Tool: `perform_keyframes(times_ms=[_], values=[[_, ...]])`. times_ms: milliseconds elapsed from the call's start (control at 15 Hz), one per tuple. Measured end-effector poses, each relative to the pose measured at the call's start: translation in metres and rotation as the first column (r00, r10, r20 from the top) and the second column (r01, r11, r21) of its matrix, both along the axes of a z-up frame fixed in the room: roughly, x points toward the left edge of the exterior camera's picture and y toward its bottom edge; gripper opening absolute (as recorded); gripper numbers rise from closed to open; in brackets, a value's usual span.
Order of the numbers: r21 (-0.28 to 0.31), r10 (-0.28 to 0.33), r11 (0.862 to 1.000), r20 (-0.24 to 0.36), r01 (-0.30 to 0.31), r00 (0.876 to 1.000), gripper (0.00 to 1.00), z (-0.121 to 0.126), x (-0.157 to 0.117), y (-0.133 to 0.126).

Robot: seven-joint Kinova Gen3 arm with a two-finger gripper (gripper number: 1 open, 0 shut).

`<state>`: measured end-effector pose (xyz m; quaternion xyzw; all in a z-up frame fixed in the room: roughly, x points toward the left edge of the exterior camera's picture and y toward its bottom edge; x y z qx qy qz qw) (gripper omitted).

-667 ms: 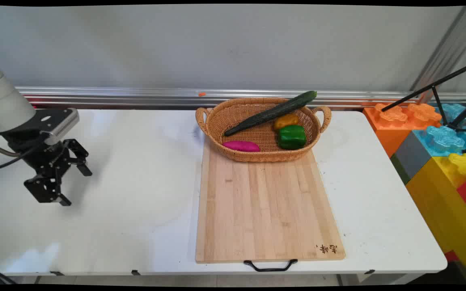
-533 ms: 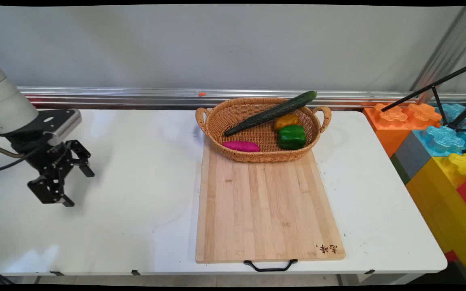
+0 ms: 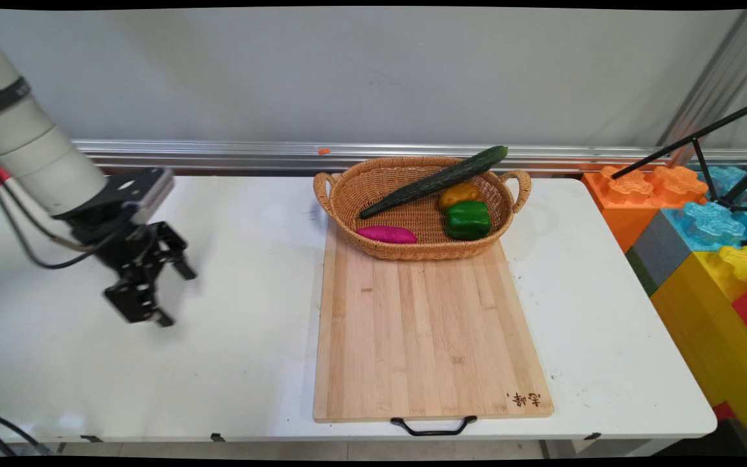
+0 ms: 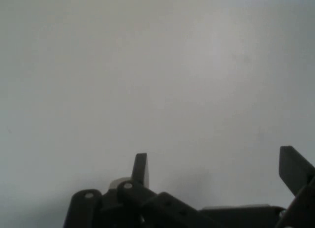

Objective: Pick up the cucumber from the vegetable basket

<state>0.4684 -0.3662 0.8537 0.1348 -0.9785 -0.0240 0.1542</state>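
1. Hanging over the bare left part of the desk [image 3: 237, 363], the pincer [image 3: 169, 295] was seen spread apart and holding nothing; only white desk surface was shown in the hand view.
2. Nearest to it was the wooden board [image 3: 425, 337], well apart to the picture's right, its long axis running from near edge to far.
3. A wicker basket [image 3: 347, 194] was set on the board's far end, holding a dark cucumber [image 3: 435, 180] laid slantwise across the rim, a green pepper [image 3: 468, 219], a yellow pepper [image 3: 458, 193] and a purple sweet potato [image 3: 386, 234].
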Motion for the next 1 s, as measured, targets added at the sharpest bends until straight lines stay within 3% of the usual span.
perform_keyframes(times_ms=[467, 733, 1000], values=[[-0.093, 0.134, 0.985, -0.086, -0.142, 0.987, 1.0, 0.008, -0.049, -0.045], [-0.153, 0.214, 0.959, -0.167, -0.24, 0.962, 1.0, 0.012, -0.092, -0.086], [-0.185, 0.233, 0.943, -0.228, -0.277, 0.945, 1.0, 0.013, -0.129, -0.117]])
